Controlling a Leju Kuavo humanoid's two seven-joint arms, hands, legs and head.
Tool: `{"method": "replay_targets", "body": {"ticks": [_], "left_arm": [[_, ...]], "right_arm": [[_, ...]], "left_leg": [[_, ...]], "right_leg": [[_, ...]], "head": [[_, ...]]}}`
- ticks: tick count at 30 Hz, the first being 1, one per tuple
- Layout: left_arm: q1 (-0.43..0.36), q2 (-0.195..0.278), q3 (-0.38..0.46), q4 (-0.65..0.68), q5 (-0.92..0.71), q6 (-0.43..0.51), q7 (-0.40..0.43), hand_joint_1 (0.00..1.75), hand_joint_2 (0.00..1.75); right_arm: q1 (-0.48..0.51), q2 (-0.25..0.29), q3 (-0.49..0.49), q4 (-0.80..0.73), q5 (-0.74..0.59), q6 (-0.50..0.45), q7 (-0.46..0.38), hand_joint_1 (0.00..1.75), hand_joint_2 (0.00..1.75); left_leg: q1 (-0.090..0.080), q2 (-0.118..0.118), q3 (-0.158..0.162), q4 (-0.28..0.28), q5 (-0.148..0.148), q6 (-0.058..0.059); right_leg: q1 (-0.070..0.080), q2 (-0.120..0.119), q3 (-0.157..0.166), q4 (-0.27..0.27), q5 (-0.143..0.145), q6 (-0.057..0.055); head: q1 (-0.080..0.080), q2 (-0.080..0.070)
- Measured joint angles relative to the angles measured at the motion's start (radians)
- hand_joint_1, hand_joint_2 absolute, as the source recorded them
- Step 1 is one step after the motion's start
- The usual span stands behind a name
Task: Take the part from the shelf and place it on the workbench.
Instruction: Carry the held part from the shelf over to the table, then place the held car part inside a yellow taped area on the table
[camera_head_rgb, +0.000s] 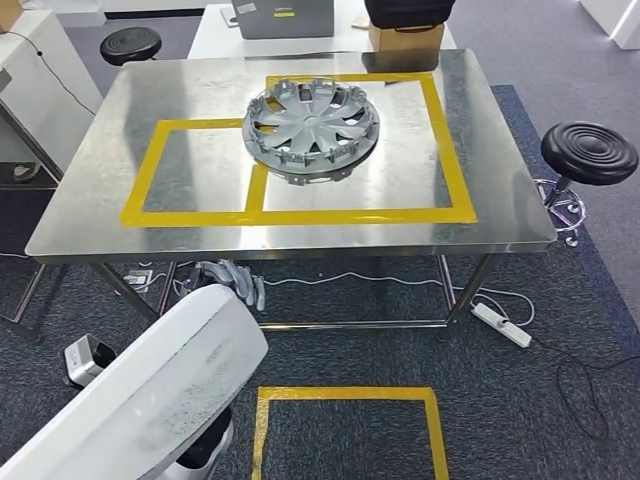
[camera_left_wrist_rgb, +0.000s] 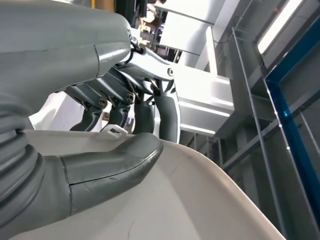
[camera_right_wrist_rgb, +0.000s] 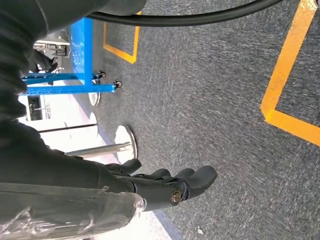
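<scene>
A: Part location? 
B: A large white panel (camera_head_rgb: 151, 400), smooth and curved with a matte, faintly speckled skin, sits low in the head view, short of the workbench (camera_head_rgb: 90, 190). The left hand (camera_left_wrist_rgb: 120, 125) holds it: the thick grey thumb (camera_left_wrist_rgb: 113, 162) lies flat on the pale face, and the darker fingers (camera_left_wrist_rgb: 166, 115) hook over the rim from the other side.

A: Workbench surface? 
B: Brushed stainless sheet, reflective, on thin steel legs. Yellow tape (camera_head_rgb: 196, 215) marks two adjoining rectangles. A silver plastic hubcap (camera_head_rgb: 311, 128), round with radiating spokes and clip tabs around its edge, rests mostly in the larger rectangle and overlaps the tape between the two.

A: Right hand? 
B: The right hand (camera_right_wrist_rgb: 177, 182) hangs over grey, coarse-pile carpet (camera_right_wrist_rgb: 211, 100), fingers dark, glossy and loosely extended, holding nothing.

A: Surroundings? 
B: Two black round stools with ribbed seats, one (camera_head_rgb: 589, 152) just beside the bench on the right, one (camera_head_rgb: 130, 43) beyond its far left corner. A white power strip (camera_head_rgb: 502, 325) lies on the carpet. A yellow taped box (camera_head_rgb: 347, 425) marks the floor in front of the bench.
</scene>
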Motion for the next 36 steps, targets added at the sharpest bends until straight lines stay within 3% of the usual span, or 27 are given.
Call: {"method": "replay_targets", "body": {"ticks": [1, 2, 4, 6, 8, 11, 12, 14, 15, 16, 17, 18, 20, 22, 26, 28, 30, 31, 32, 33, 35, 36], "left_arm": [[0.000, 0.000, 0.000, 0.001, -0.010, 0.005, -0.005, 1.55, 1.75], [0.001, 0.000, -0.001, 0.002, -0.020, 0.010, -0.010, 1.55, 1.75], [0.001, 0.000, -0.001, 0.002, -0.032, 0.018, -0.017, 1.55, 1.75], [0.000, -0.001, -0.002, 0.003, -0.037, 0.021, -0.020, 1.55, 1.75], [0.000, -0.001, -0.003, 0.003, -0.038, 0.023, -0.021, 1.55, 1.75], [0.000, -0.002, -0.004, 0.004, -0.037, 0.025, -0.024, 1.55, 1.75], [-0.001, -0.003, -0.004, 0.004, -0.037, 0.026, -0.025, 1.55, 1.75], [-0.001, -0.003, -0.004, 0.005, -0.035, 0.027, -0.025, 1.55, 1.75], [0.000, -0.003, -0.004, 0.005, -0.035, 0.027, -0.026, 1.55, 1.75], [0.000, -0.003, -0.004, 0.006, -0.034, 0.027, -0.026, 1.55, 1.75], [0.000, -0.003, -0.004, 0.007, -0.033, 0.027, -0.026, 1.55, 1.75], [0.000, -0.003, -0.004, 0.007, -0.032, 0.026, -0.026, 1.55, 1.75], [0.000, -0.003, -0.004, 0.007, -0.031, 0.026, -0.027, 1.55, 1.75], [0.000, -0.003, -0.004, 0.007, -0.027, 0.025, -0.027, 1.55, 1.75], [0.000, -0.003, -0.001, 0.007, -0.020, 0.024, -0.030, 1.55, 1.75], [0.000, -0.003, 0.000, 0.007, -0.018, 0.024, -0.031, 1.55, 1.75], [0.000, -0.002, 0.001, 0.007, -0.022, 0.025, -0.031, 1.55, 1.75], [0.001, -0.002, 0.002, 0.007, -0.032, 0.026, -0.032, 1.55, 1.75], [0.002, -0.002, 0.002, 0.007, -0.049, 0.028, -0.032, 1.55, 1.75], [0.002, -0.002, 0.002, 0.005, -0.072, 0.028, -0.033, 1.55, 1.75], [0.002, -0.002, 0.001, -0.001, -0.112, 0.022, -0.033, 1.55, 1.75], [0.002, -0.002, 0.000, -0.004, -0.125, 0.016, -0.033, 1.55, 1.75]], "right_arm": [[0.000, 0.000, 0.000, 0.000, -0.002, 0.006, 0.003, 0.00, 1.75], [0.000, 0.000, 0.000, 0.000, -0.004, 0.014, 0.006, 0.00, 1.75], [-0.001, 0.000, 0.000, 0.000, -0.008, 0.026, 0.010, 0.00, 1.75], [-0.001, 0.000, 0.000, 0.000, -0.009, 0.030, 0.012, 0.00, 1.75], [-0.001, 0.000, 0.000, 0.000, -0.009, 0.033, 0.012, 0.00, 1.75], [-0.002, 0.000, -0.001, 0.000, -0.009, 0.037, 0.016, 0.00, 1.75], [-0.002, 0.000, -0.001, 0.000, -0.009, 0.039, 0.018, 0.00, 1.75], [-0.002, 0.000, 0.000, 0.000, -0.005, 0.040, 0.024, 0.00, 1.75], [-0.001, 0.000, 0.000, 0.000, 0.001, 0.040, 0.028, 0.00, 1.75], [0.000, 0.000, 0.001, 0.000, 0.010, 0.040, 0.032, 0.00, 1.75], [0.001, 0.000, 0.003, 0.000, 0.021, 0.041, 0.035, 0.00, 1.75], [0.001, 0.000, 0.007, 0.000, 0.032, 0.042, 0.037, 0.00, 1.75], [0.000, 0.000, 0.016, 0.000, 0.051, 0.049, 0.036, 0.00, 1.75], [-0.001, 0.000, 0.025, 0.000, 0.056, 0.054, 0.032, 0.00, 1.75], [0.000, 0.000, 0.029, 0.000, 0.043, 0.049, 0.029, 0.00, 1.75], [0.000, 0.000, 0.029, 0.000, 0.031, 0.039, 0.029, 0.00, 1.75], [0.000, 0.000, 0.029, 0.000, 0.022, 0.032, 0.029, 0.00, 1.75], [0.001, 0.000, 0.028, 0.000, 0.021, 0.031, 0.029, 0.00, 1.75], [0.001, 0.000, 0.028, 0.000, 0.020, 0.031, 0.028, 0.00, 1.75], [0.000, 0.000, 0.028, 0.000, 0.020, 0.032, 0.027, 0.00, 1.75], [0.000, 0.000, 0.028, 0.000, 0.020, 0.038, 0.023, 0.00, 1.75], [-0.001, 0.000, 0.028, 0.000, 0.020, 0.041, 0.020, 0.00, 1.75]], "left_leg": [[0.000, 0.000, -0.014, 0.023, 0.001, 0.001], [0.000, 0.000, -0.011, 0.012, 0.020, 0.003], [0.000, 0.003, 0.043, -0.097, 0.088, 0.011], [-0.002, 0.010, 0.101, -0.213, 0.125, 0.017], [-0.004, 0.011, 0.117, -0.251, 0.124, 0.023], [-0.001, 0.007, 0.119, -0.255, 0.127, 0.040], [0.000, 0.007, 0.121, -0.257, 0.128, 0.045], [-0.001, 0.007, 0.122, -0.257, 0.127, 0.051], [-0.001, 0.006, 0.122, -0.257, 0.126, 0.052], [-0.002, 0.006, 0.123, -0.257, 0.125, 0.053], [-0.002, 0.004, 0.125, -0.256, 0.124, 0.053], [-0.002, 0.003, 0.127, -0.256, 0.123, 0.052], [-0.003, 0.000, 0.133, -0.255, 0.118, 0.045], [-0.007, -0.002, 0.134, -0.253, 0.116, 0.036], [-0.005, -0.002, 0.129, -0.241, 0.105, 0.017], [-0.003, 0.001, 0.091, -0.161, 0.056, 0.007], [-0.002, 0.002, 0.026, -0.031, -0.001, 0.001], [-0.001, 0.002, 0.003, 0.013, -0.010, 0.000], [-0.001, 0.002, -0.005, 0.023, -0.001, 0.000], [-0.001, 0.002, 0.007, -0.004, 0.025, 0.001], [-0.002, 0.006, 0.069, -0.129, 0.090, 0.007], [-0.002, 0.008, 0.099, -0.189, 0.103, 0.011]], "right_leg": [[0.000, -0.001, 0.000, 0.000, 0.000, 0.000], [0.001, -0.001, 0.001, 0.000, -0.001, 0.000], [0.001, -0.001, 0.003, 0.000, -0.002, 0.002], [0.006, 0.000, 0.002, 0.003, -0.005, 0.011], [0.009, -0.001, 0.000, 0.002, -0.006, 0.023], [0.005, -0.003, -0.007, 0.019, -0.022, 0.039], [0.005, -0.003, -0.024, 0.058, -0.045, 0.043], [0.005, -0.002, -0.087, 0.188, -0.109, 0.047], [0.004, -0.002, -0.118, 0.250, -0.131, 0.049], [0.005, -0.002, -0.137, 0.283, -0.135, 0.049], [0.004, -0.002, -0.136, 0.276, -0.119, 0.050], [0.004, -0.002, -0.115, 0.230, -0.087, 0.049], [0.003, 0.000, -0.044, 0.087, -0.022, 0.046], [0.003, 0.003, -0.005, 0.009, 0.000, 0.039], [0.004, 0.005, -0.004, 0.003, 0.001, 0.014], [0.001, 0.003, -0.003, 0.001, 0.003, 0.004], [0.001, 0.001, -0.004, 0.002, 0.002, 0.001], [0.001, 0.000, -0.004, 0.002, 0.002, 0.001], [0.001, 0.000, -0.004, 0.002, 0.002, 0.001], [0.001, 0.000, -0.003, 0.002, 0.001, 0.001], [0.002, 0.001, -0.001, 0.002, -0.003, 0.006], [0.004, 0.002, -0.001, 0.002, -0.010, 0.011]], "head": [[0.000, 0.000], [0.000, 0.000], [0.000, 0.000], [0.000, 0.000], [0.001, 0.000], [0.006, 0.000], [0.009, 0.000], [0.015, 0.000], [0.016, 0.000], [0.016, 0.000], [0.016, 0.000], [0.016, 0.000], [0.016, 0.000], [0.015, 0.000], [0.012, 0.000], [0.006, 0.000], [0.003, 0.000], [0.003, 0.000], [0.003, 0.000], [0.003, 0.000], [0.003, 0.000], [0.002, 0.000]]}}
